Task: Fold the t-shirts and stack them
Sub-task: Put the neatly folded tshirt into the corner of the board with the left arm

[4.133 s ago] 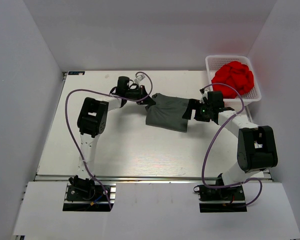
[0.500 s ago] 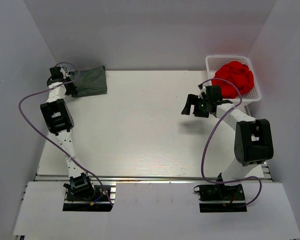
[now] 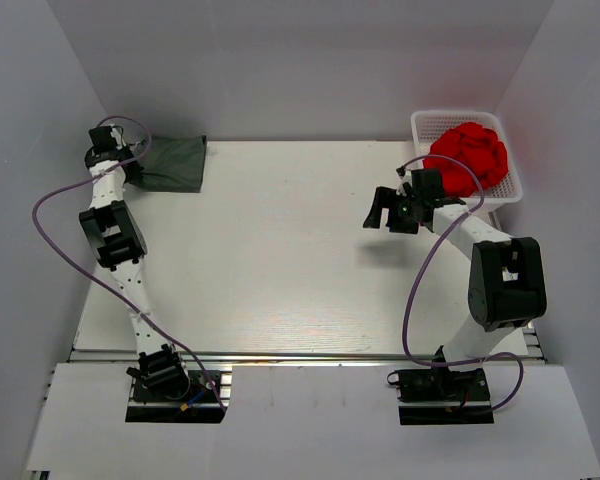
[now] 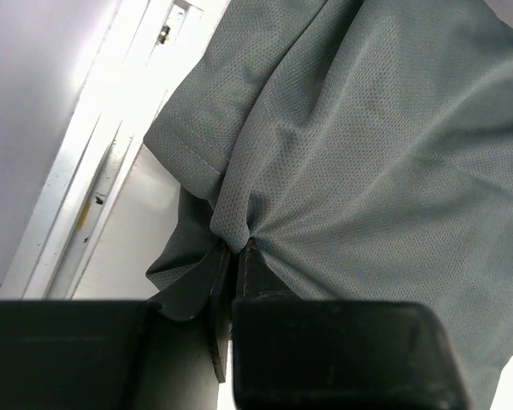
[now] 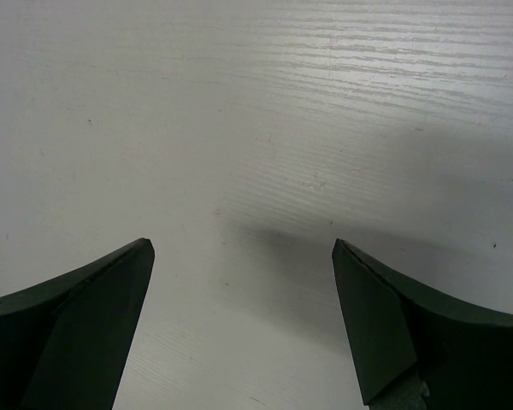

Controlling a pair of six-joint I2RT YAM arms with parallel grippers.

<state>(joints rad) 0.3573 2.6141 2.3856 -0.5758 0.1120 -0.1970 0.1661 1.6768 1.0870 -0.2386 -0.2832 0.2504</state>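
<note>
A folded dark grey t-shirt (image 3: 173,163) lies at the table's far left corner. My left gripper (image 3: 130,170) sits at its left edge, shut on a pinch of the cloth. In the left wrist view the grey t-shirt (image 4: 368,154) fills the frame and bunches into the closed left gripper (image 4: 240,246). My right gripper (image 3: 381,212) hovers open over bare table on the right side, near the basket. The right wrist view shows its fingers (image 5: 94,299) spread wide with only the white table surface between them.
A white basket (image 3: 423,125) at the far right corner holds a red bundle of cloth (image 3: 468,155). White walls enclose the table on the left, back and right. Purple cables loop from both arms.
Four seconds ago both grippers held the grey shirt mid-table. It now lies at the far left corner, and in the last half second my left gripper pulled it slightly further left.
</note>
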